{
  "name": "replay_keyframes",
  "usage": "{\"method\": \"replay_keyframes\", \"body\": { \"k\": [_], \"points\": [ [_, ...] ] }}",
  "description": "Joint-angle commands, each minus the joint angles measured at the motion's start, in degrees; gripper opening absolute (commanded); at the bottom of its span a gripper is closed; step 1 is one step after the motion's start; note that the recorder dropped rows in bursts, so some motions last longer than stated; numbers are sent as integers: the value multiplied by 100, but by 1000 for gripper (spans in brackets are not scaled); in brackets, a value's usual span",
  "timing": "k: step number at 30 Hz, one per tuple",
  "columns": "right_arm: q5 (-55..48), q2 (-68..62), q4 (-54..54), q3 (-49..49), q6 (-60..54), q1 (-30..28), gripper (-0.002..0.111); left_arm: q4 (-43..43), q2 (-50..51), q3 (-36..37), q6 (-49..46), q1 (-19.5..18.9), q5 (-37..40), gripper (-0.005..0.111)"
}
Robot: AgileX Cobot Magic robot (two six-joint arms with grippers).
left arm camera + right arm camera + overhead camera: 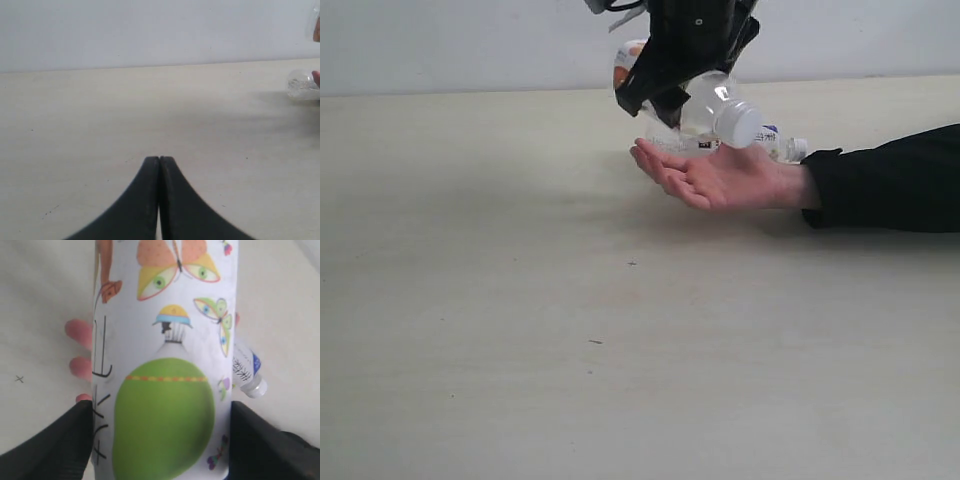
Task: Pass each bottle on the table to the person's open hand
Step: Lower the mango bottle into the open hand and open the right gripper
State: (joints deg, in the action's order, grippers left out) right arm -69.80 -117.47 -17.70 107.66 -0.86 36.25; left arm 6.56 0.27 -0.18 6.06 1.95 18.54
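Holding the green-spot bottle [715, 110] in the right gripper [660, 100], jaws clenched on both sides of the label (clearest in the right wrist view: black fingers flanking the green spot). Hanging it just above the person's open hand [720, 180], cap end tilted down toward the wrist, out near the far edge of the table [520, 350], right of middle. Cannot tell whether it touches the palm yet.

To finish the handover well:
- Lower until the body rests in the palm.
- Keep it centred over the palm, not the fingers [77, 335].
- Open slowly, and only once supported.
- Expect rolling (round body, tilted), so release low.
- Lift straight up afterwards.
- Mind the slim blue-and-white bottle [775, 145] lying on the table just behind the hand, nearer the far edge.

Parking the left gripper [159, 162] well above bare table, well apart from the hand, jaws pressed together on nothing.

Count in view: two bottles (one held, one lying), one hand, two grippers. No other bottles seen.
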Motion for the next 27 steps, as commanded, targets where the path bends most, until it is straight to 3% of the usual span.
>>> {"method": "replay_keyframes", "body": {
  "k": [1, 10, 15, 23, 27],
  "points": [
    [-16, 98, 39, -249, 86, -27, 0, 7, -27, 18, 18, -9, -27, 3],
    [-16, 364, -49, -1005, 550, -107, 0, 7, -27, 18, 18, -9, -27, 3],
    [903, 366, -391, -1609, 1104, -107, 0, 17, -27, 18, 18, -9, -27, 3],
    [998, 93, -516, -1702, 1239, -107, 1, 17, -27, 18, 18, -9, -27, 3],
    [973, -56, -501, -1702, 1239, -107, 30, 17, -27, 18, 18, -9, -27, 3]
  ]
}}
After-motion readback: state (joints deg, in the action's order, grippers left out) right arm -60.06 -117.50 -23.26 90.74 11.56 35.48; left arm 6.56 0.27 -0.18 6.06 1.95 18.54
